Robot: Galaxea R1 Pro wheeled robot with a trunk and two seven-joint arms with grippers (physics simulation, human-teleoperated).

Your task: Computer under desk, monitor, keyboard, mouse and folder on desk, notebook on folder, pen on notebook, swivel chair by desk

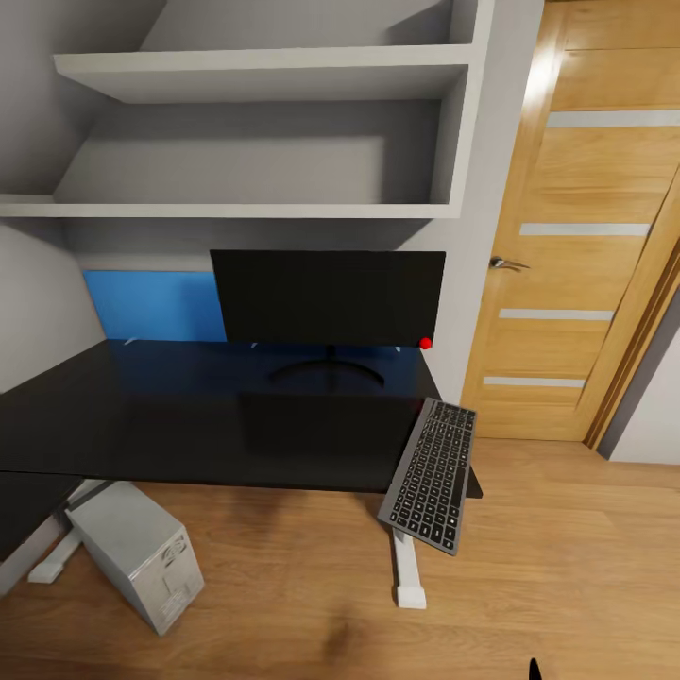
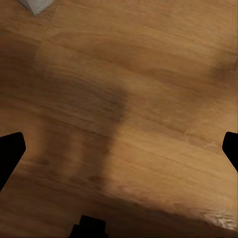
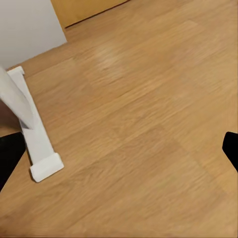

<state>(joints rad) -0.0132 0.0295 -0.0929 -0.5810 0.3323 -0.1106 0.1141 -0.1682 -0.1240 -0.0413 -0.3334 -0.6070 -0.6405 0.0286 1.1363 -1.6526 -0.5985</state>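
Glossy black surface [image 1: 189, 416] under a flat black monitor [image 1: 326, 295]; slim silver keyboard [image 1: 433, 472] overhanging right edge. Left hand [image 2: 119, 148] and right hand [image 3: 119, 151] spread wide above wood-grain floor [image 3: 148, 124].

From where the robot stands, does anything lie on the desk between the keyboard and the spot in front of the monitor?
Nothing visible does. The keyboard overhangs the desk's right front corner, and the black surface from it to the monitor's stand is bare.

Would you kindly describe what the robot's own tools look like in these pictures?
Little shows. In the left wrist view, the left tool's fingertips are plain matte black shapes at the frame edges, with a black piece of the mount between them. The right tool's fingertips look the same: flat black, no markings or cables discernible.
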